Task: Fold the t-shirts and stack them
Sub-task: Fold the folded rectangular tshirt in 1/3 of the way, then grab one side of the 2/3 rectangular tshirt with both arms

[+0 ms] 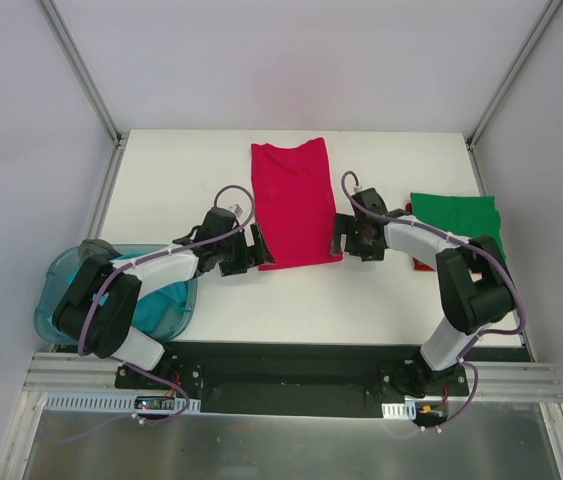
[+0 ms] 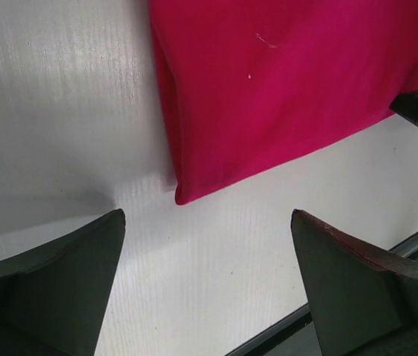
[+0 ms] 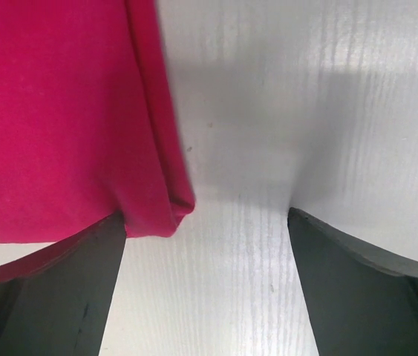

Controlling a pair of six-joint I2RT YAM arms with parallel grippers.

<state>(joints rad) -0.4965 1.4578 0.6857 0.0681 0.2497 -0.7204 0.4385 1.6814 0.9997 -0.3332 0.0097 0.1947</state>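
A crimson red t-shirt (image 1: 294, 203) lies folded into a long strip on the white table, its near edge between my two grippers. My left gripper (image 1: 258, 247) is open and empty just left of the shirt's near left corner (image 2: 183, 194). My right gripper (image 1: 340, 236) is open and empty at the shirt's near right corner (image 3: 165, 215), with the left finger (image 3: 67, 289) touching the cloth edge. A folded green t-shirt (image 1: 455, 216) lies at the right, with a bit of red cloth (image 1: 421, 264) under it. A teal t-shirt (image 1: 158, 303) lies in the tub.
A translucent blue plastic tub (image 1: 61, 285) sits at the table's near left corner, under the left arm. The table's near edge and a metal rail (image 1: 281, 390) run along the arm bases. Grey walls enclose the table.
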